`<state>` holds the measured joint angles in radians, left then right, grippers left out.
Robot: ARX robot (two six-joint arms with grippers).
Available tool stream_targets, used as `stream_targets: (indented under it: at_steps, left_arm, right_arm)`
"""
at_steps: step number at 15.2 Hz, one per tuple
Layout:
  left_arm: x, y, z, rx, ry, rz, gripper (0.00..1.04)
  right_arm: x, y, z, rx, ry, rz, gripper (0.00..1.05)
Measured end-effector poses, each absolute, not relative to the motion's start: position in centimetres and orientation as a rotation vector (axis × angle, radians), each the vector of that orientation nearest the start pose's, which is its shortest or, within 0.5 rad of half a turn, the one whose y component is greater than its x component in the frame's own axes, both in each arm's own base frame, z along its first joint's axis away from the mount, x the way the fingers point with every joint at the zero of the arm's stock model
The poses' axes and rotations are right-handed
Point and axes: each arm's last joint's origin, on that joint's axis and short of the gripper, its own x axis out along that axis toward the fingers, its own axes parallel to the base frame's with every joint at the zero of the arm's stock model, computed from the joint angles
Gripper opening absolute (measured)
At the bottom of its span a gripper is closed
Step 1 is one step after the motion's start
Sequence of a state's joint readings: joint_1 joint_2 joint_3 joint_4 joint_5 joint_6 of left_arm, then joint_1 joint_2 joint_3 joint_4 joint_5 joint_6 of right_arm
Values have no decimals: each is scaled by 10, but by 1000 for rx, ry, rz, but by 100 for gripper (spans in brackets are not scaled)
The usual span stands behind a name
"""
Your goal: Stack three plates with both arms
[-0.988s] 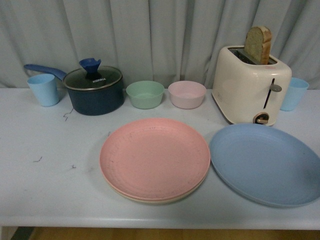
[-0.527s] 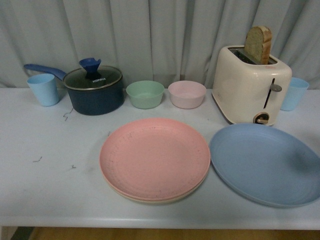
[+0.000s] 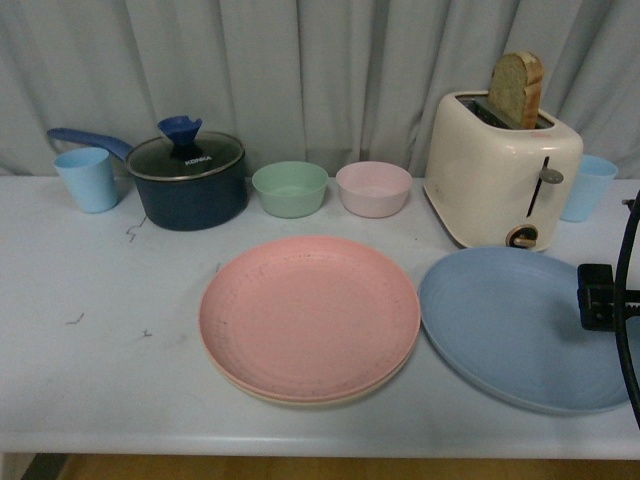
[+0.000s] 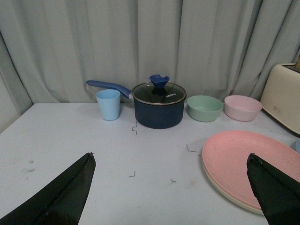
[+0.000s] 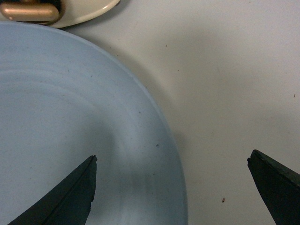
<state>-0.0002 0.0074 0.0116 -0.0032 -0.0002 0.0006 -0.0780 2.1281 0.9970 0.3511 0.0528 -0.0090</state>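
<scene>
**Change.** Half a second ago the front view showed no arm. The right arm (image 3: 597,296) has now entered at the right edge, over the far-right part of the blue plate (image 3: 510,325). No plate has moved.

**Task status.**
- The pink plate (image 3: 310,315) lies on the beige plate (image 3: 300,398), of which only the near rim shows. This two-plate stack sits at the centre of the surface (image 3: 100,350).
- The blue plate lies flat on the surface just beside the stack, on its right and in front of the toaster (image 3: 500,170). It is not yet stacked.
- Judgement: one transfer remains, blue plate onto pink plate, and the right arm's arrival is the start of that pick.

**Right arm pose.**
- The right tool (image 5: 173,154) points down at the outer rim of the blue plate.
- The jaws stand wide apart and hold nothing.
- One finger is over the plate and the other over bare surface, so the rim runs between them.
- The height above the rim cannot be fixed from this view. Contact appears not yet made.

**Left arm pose.**
- The left tool (image 4: 170,154) is out of the front view.
- Its wrist view shows the jaws spread and empty, well above the surface to the left of the pink plate.
</scene>
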Motion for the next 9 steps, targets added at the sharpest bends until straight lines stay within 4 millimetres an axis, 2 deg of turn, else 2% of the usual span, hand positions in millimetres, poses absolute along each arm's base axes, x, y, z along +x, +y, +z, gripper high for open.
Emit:
stream_targets:
  at_steps: [2,4,9]
  left_arm:
    - [97,0,167,1,-1,0,98]
    - [97,0,167,1,-1,0,98]
    - [97,0,167,1,-1,0,98]
  right_arm:
    - [389,-32,52,28,809,-135,98]
    - [392,-32,46,50,824,-152,72]
    - [395,-29,47,63,811,-155,21]
